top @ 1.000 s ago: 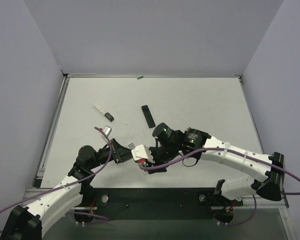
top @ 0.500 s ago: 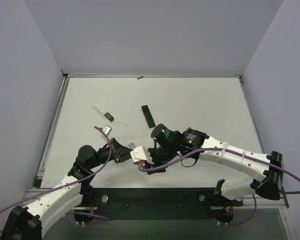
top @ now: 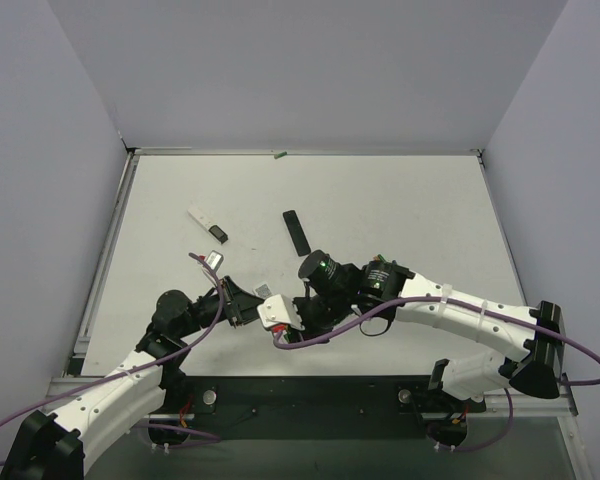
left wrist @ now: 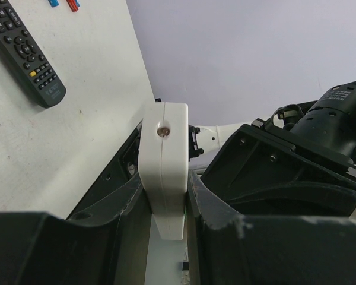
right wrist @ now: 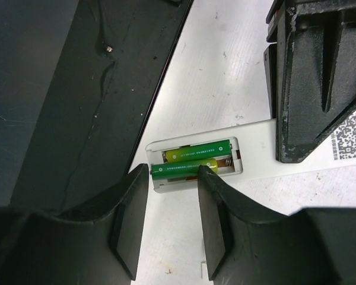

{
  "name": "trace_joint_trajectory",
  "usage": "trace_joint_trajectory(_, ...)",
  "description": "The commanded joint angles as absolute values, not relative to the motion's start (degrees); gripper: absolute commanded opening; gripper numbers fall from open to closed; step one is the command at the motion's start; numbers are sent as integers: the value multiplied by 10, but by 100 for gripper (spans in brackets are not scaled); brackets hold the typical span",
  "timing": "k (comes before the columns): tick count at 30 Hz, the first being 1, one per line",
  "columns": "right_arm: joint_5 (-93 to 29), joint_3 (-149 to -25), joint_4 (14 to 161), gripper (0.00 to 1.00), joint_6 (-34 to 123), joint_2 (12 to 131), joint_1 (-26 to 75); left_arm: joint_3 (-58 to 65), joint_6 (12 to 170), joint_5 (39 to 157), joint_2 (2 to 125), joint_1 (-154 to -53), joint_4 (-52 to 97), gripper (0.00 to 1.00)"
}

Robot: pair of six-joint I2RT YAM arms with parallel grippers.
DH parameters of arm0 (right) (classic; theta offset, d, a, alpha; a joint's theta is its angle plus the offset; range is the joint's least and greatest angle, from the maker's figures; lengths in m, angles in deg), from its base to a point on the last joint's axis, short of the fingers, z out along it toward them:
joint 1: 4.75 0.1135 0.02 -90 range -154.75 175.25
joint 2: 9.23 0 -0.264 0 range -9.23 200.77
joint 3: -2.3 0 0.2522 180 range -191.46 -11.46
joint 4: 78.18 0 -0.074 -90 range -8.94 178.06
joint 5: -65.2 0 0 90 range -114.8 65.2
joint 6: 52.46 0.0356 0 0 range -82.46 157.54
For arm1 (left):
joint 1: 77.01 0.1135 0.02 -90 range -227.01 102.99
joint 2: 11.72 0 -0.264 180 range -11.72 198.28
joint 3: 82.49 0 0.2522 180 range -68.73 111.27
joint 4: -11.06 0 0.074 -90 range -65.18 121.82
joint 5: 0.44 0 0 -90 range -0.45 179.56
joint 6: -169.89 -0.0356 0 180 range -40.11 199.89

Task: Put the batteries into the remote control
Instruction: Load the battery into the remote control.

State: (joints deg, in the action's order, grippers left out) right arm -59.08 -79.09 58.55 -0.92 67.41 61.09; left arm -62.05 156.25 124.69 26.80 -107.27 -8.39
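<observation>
Your L jaws are clamped on the white remote control (left wrist: 163, 172), held in the air near the bench's (top: 400, 200) front edge, between the two arms. The batt. bay is open toward the R wrist cam, with one green battery (right wrist: 196, 154) seated in the far slot. R jaws are part open over a second green battery (right wrist: 175, 170) at the near slot, slightly askew. The black remote (top: 296, 231) lies further back.
</observation>
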Motion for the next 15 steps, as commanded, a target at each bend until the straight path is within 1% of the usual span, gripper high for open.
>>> trace_joint_trajectory(1,-579,-786,589,34,-20,688,620,-597,1589,1256,264,-1072,-149,0)
trace_joint_trajectory(15,-532,-773,605,34,-22,693,627,-598,1606,1255,267,-1072,-153,0)
